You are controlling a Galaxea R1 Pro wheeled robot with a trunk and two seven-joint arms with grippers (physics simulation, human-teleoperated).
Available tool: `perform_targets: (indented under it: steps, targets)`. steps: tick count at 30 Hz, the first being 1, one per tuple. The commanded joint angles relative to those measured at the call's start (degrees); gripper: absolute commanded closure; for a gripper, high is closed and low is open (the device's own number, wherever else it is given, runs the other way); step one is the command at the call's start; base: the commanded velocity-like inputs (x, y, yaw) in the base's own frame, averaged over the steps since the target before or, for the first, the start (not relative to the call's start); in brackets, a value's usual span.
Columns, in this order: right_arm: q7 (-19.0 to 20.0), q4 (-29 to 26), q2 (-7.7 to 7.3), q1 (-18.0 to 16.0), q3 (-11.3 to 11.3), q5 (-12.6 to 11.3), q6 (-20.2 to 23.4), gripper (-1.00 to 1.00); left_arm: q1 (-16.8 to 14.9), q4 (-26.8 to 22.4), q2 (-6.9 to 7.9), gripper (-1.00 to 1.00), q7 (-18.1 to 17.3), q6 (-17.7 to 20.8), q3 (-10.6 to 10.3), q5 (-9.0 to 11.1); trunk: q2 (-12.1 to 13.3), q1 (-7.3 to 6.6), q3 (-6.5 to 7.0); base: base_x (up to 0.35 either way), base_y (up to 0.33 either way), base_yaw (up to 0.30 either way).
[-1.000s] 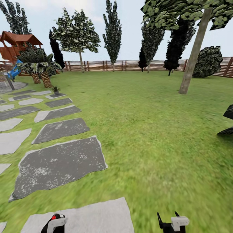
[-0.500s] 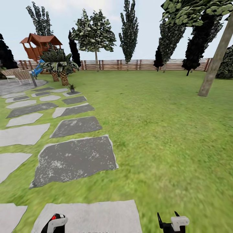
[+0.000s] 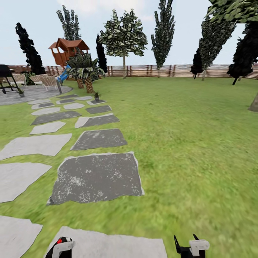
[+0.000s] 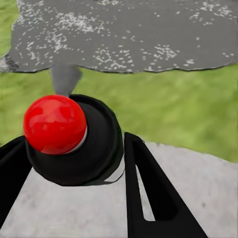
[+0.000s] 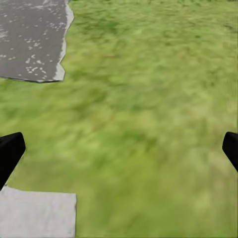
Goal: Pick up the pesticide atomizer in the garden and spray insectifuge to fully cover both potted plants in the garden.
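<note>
The left tool (image 4: 74, 163) is gripping the atomizer (image 4: 67, 139), its red tip (image 4: 54, 124) sticking up between the black fingers (image 4: 148, 193), low over a pale stone (image 3: 107, 245). The right tool (image 5: 119, 148) is hanging spread wide and holding nothing above the lawn (image 3: 193, 143). One potted plant (image 3: 96, 96) is sitting far ahead on a stone beside the palm (image 3: 84, 70); another (image 3: 21, 93) is standing at the patio (image 3: 32, 94) edge. The fence (image 3: 172, 71) is running behind.
</note>
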Motion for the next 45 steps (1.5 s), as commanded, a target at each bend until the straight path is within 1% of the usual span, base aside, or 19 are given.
perform_targets:
  steps: [1,22,45]
  targets:
    - [-0.06,0.01,-0.01,-0.02,-0.19,0.39,-0.15,-1.00,-0.04,0.08,0.00,1.00,-0.02,-0.18,-0.08,0.34,-0.02,0.02,-0.05,0.337,0.000,0.279]
    - [-0.06,0.03,-0.01,-0.02,-0.17,0.41,-0.15,-1.00,-0.05,0.12,0.00,1.00,-0.02,-0.18,-0.08,0.43,-0.02,0.02,-0.06,0.338,0.000,0.273]
    - [-0.02,-0.05,-0.01,-0.02,-0.17,0.43,-0.16,-1.00,-0.04,0.12,0.00,1.00,-0.02,-0.18,-0.08,0.43,-0.02,0.02,-0.06,0.338,0.000,0.013]
